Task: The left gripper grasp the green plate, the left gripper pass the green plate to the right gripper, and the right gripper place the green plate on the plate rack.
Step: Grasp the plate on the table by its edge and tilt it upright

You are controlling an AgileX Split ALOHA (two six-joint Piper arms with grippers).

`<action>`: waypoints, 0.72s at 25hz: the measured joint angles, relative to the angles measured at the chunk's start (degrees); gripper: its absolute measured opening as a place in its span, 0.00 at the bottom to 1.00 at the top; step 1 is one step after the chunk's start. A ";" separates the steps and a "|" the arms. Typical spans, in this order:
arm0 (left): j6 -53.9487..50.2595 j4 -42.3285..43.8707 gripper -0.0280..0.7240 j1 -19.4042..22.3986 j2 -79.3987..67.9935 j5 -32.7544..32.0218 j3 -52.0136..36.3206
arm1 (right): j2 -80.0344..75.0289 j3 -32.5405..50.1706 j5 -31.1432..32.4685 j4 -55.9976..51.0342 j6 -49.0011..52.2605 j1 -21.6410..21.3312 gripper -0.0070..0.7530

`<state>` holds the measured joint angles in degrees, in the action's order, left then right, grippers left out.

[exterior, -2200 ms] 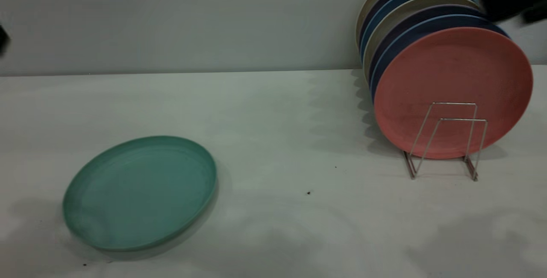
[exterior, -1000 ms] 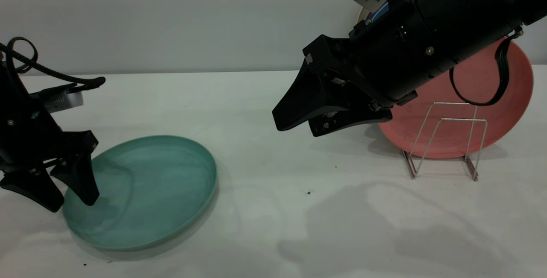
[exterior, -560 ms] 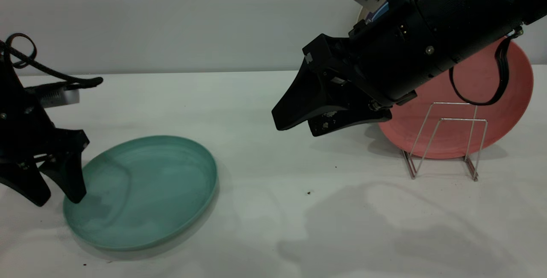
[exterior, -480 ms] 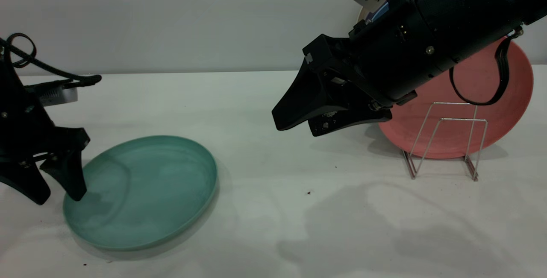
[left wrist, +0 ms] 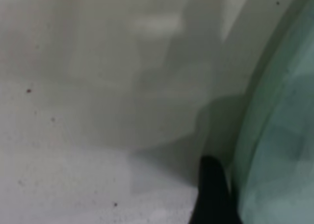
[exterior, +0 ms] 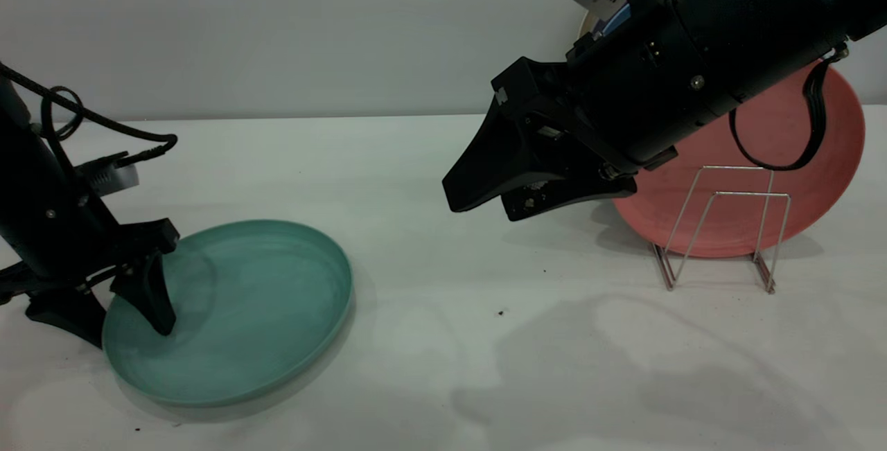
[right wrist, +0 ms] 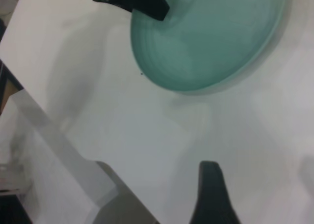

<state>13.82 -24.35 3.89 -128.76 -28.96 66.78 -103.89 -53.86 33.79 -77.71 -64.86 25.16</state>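
The left gripper [exterior: 121, 316] stood at the nine o'clock edge of the green plate [exterior: 242, 312], its fingers apart and straddling the low rim: one finger [exterior: 149, 295] came down inside the dish, the other [exterior: 66, 312] sat outside on the table [exterior: 443, 340]. That stance looked chosen to pinch the rim, since a flat plate offers no other purchase (the left wrist view showed one fingertip just outside the rim's curve). The plate itself lay flat on the table, not yet lifted, with nearly all of its surface stretching away toward three o'clock from the gripper.

Further toward three o'clock, the right gripper [exterior: 485, 205] hung above the table's middle, well apart from the plate, its fingers wide open and holding nothing, probably waiting at a handover spot. Beyond it, the plate rack [exterior: 721, 229] showed open wire loops at the front, ahead of a salmon-pink plate [exterior: 762, 153], likely the slot meant for the green one.
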 joint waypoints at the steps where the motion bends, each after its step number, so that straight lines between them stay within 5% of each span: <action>1: 0.00 -0.12 0.69 0.00 -0.12 0.14 0.00 | 0.00 0.00 -0.29 0.00 0.00 0.00 0.72; 9: 0.08 -0.41 0.15 0.10 -0.66 0.28 0.00 | 0.00 0.00 1.00 0.04 5.87 -2.48 0.72; 13: 2.93 -1.54 0.12 0.22 -0.60 -0.04 0.06 | -0.23 -0.05 2.21 -0.18 6.41 -6.64 0.72; 18: 20.28 -12.52 0.08 0.28 0.59 -3.62 0.17 | -4.57 -2.77 7.48 -0.50 6.41 -10.28 0.72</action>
<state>34.10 -36.86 4.16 -128.17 -32.59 66.95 -108.46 -56.63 41.27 -78.21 -58.45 14.87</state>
